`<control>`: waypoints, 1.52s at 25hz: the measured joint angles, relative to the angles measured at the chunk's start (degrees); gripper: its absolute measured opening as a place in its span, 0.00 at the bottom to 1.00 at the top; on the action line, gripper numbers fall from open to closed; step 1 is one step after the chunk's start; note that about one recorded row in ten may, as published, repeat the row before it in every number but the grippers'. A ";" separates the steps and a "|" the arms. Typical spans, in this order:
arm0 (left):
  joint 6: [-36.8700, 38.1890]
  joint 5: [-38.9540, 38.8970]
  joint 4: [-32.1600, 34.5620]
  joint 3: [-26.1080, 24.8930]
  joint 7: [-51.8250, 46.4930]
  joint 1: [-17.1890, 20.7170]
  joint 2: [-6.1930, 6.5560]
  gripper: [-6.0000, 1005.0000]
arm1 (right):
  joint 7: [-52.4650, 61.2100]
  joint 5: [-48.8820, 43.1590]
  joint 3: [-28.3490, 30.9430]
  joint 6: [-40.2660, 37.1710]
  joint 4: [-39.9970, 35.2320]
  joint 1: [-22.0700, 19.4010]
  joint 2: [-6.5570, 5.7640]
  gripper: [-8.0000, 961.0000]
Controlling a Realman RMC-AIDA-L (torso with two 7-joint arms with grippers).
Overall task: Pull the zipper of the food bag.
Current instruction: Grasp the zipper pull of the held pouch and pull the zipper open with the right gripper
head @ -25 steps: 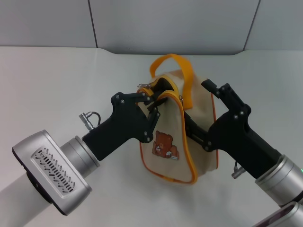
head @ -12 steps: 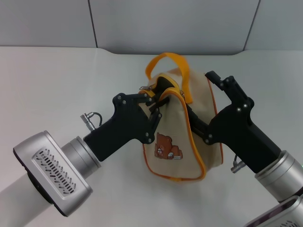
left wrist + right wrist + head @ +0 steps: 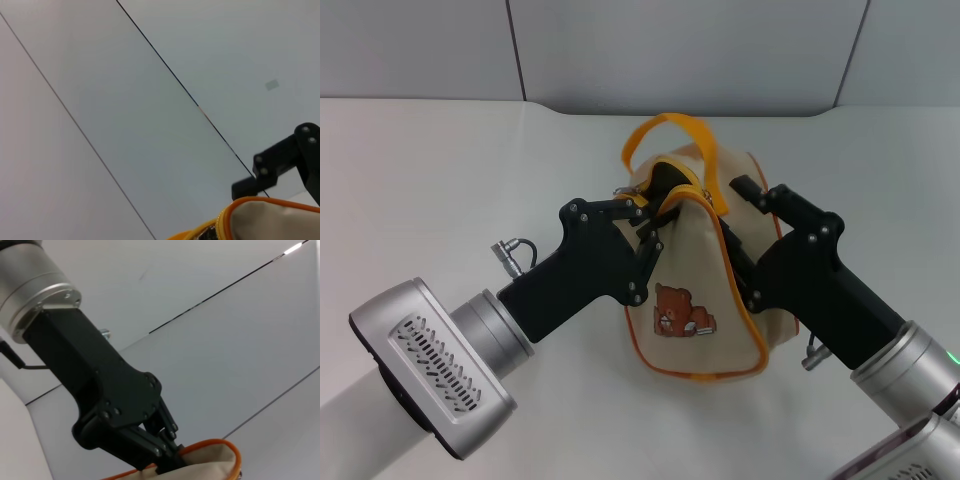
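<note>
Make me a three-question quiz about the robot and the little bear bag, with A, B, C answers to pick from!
1. Where is the left gripper?
A. At the bag's top edge, by the zipper
B. Flat on the table far from the bag
C. Inside the strap loop

2. What colour is the strap handle of the food bag?
A. Blue
B. Orange-yellow
C. Green

3. How is the bag's top near the handle?
A. Zipped flat shut
B. Gaping, with a dark opening showing
C. Covered by a lid

Answers:
1. A, its black fingers meet the bag's top rim in the head view, while the right gripper presses the bag's other side.
2. B, the loop over the bag is orange-yellow.
3. B, a dark gap shows under the zipper band.
</note>
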 joint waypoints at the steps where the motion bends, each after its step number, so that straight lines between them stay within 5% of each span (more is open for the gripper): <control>1: -0.01 0.00 -0.01 0.00 0.00 0.00 0.00 0.06 | 0.00 0.00 -0.02 0.13 0.02 0.07 0.00 0.64; 16: -0.01 0.36 -0.05 0.00 0.00 -0.11 0.00 0.06 | -0.02 -0.04 0.20 0.38 0.55 0.50 0.00 0.01; 22: -0.25 0.28 -0.03 -0.46 -0.18 -0.23 0.00 0.06 | -0.02 -0.06 -0.10 -1.05 0.93 -2.88 0.00 0.01; 33: -0.82 -0.24 0.40 -1.38 -0.68 -0.61 -0.02 0.06 | 0.45 0.32 0.03 -1.68 -1.86 -18.07 0.00 0.01; 38: -1.22 -0.42 0.20 -1.39 -1.35 -0.03 -0.11 0.07 | 1.85 0.46 0.68 -2.92 -2.95 -19.29 0.00 0.01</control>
